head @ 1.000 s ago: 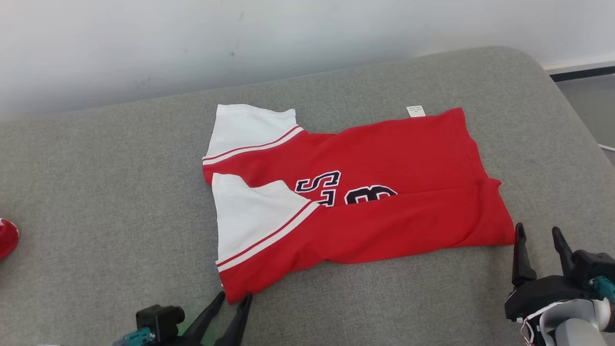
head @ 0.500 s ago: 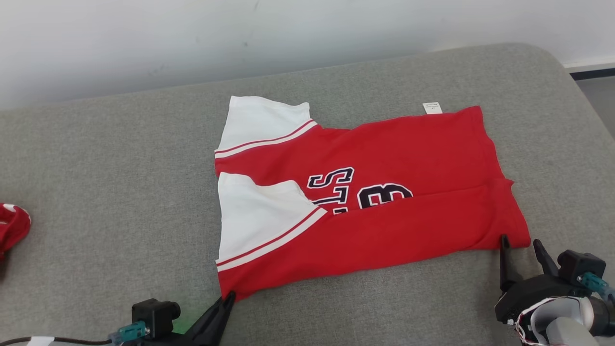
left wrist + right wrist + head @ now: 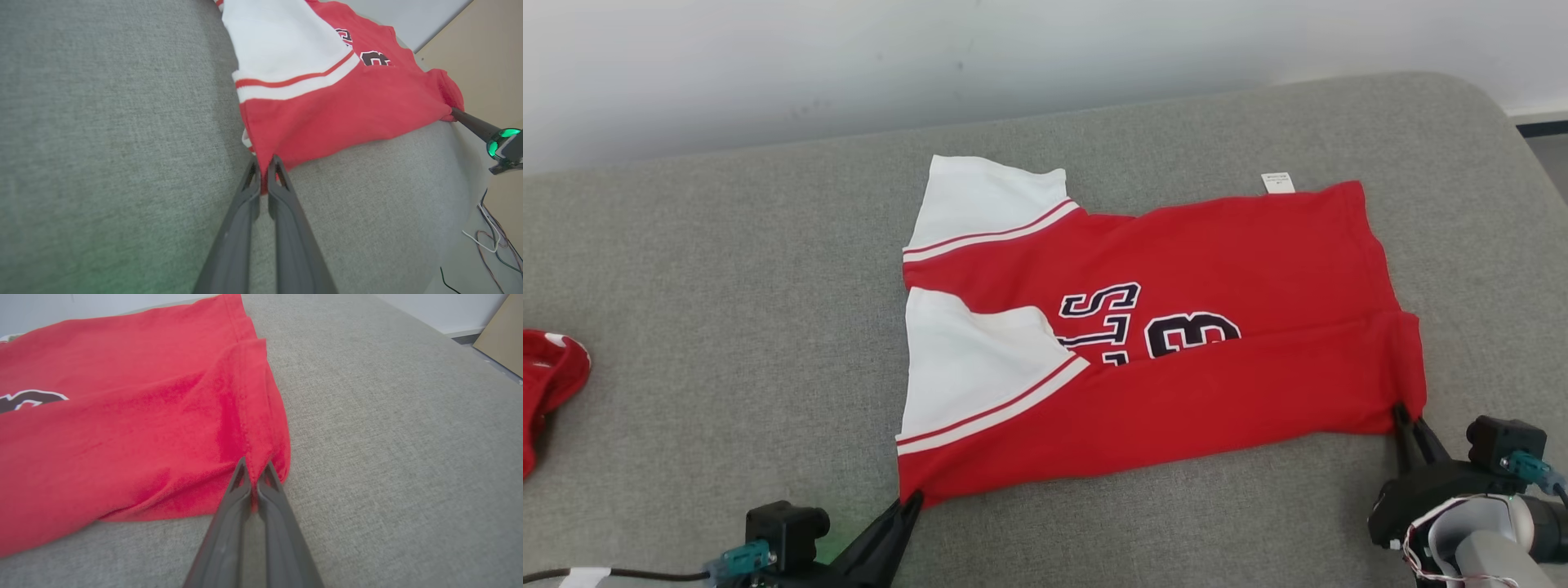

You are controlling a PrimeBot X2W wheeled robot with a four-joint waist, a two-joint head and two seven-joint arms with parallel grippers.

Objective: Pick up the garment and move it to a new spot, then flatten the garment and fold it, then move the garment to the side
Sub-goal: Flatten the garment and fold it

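Garment [image 3: 1176, 269]: red jersey with white sleeves and dark print, lying on grey fabric surface [image 3: 727, 286], centre of head view. Near long edge folded over body, covering lower part of print. Sleeves at garment's 9 o'clock end.

Left end effector [image 3: 907, 506] clenched on garment corner at 7 o'clock; red cloth pinched between fingers [image 3: 249, 183]. Right end effector [image 3: 1409, 420] clenched on hem corner at 4 o'clock; cloth bunched at tips.

White label [image 3: 1277, 182] pokes out at garment's 1 o'clock edge. Separate red cloth [image 3: 551, 367] at 9 o'clock, well apart from garment.
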